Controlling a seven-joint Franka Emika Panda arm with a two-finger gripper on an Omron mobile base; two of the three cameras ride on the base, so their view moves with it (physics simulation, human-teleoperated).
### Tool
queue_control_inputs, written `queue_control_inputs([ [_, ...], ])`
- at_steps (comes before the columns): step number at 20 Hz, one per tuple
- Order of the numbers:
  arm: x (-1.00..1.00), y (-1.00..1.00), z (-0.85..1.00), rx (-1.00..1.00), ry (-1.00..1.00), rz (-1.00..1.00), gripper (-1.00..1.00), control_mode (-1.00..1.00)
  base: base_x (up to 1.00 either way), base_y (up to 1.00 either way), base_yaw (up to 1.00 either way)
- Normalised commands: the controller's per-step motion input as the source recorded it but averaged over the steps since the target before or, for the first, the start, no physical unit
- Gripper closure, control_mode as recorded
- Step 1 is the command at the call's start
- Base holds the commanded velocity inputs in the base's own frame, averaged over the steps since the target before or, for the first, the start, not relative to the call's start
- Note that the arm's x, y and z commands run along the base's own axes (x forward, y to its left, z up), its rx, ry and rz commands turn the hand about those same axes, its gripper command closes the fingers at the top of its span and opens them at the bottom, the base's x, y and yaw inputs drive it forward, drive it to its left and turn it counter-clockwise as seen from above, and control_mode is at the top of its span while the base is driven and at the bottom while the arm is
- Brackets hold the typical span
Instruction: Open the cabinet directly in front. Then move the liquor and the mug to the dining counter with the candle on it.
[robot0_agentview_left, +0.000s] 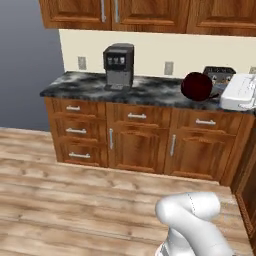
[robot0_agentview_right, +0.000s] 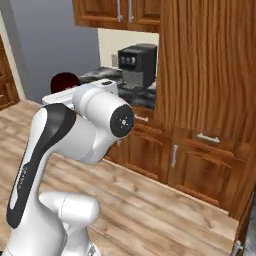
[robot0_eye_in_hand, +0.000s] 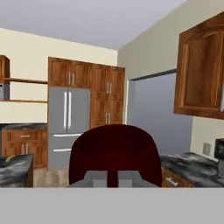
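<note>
The dark red mug (robot0_eye_in_hand: 113, 151) sits between the two fingertips of my gripper (robot0_eye_in_hand: 113, 178), which is shut on it. The left base view shows the mug (robot0_agentview_left: 196, 86) held level with the counter top at the right, with the white hand to the right of it. It also peeks out behind my arm as the mug (robot0_agentview_right: 64, 80) in the right base view. Wall cabinets (robot0_agentview_left: 115, 12) with grey bar handles hang above the counter, doors shut. The liquor and the candle are out of view. At the hand view's left is a marbled slab (robot0_eye_in_hand: 15, 168); I cannot tell which counter it is.
A black coffee machine (robot0_agentview_left: 118, 65) and a toaster (robot0_agentview_left: 218, 74) stand on the marbled counter (robot0_agentview_left: 145, 91) over low drawers and doors. A tall wooden panel (robot0_agentview_right: 210, 75) rises close on the right. A steel fridge (robot0_eye_in_hand: 68, 127) stands far off. Wooden floor lies open in front.
</note>
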Motion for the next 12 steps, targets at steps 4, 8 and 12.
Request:
queue_control_inputs([
  [4,0.0,0.0,0.0,0.0,0.0,0.0,1.0,1.0,0.0,0.0,1.0],
  [8,0.0,0.0,0.0,0.0,0.0,0.0,1.0,1.0,0.0,0.0,1.0],
  [12,0.0,0.0,0.0,0.0,0.0,0.0,1.0,1.0,0.0,0.0,1.0],
])
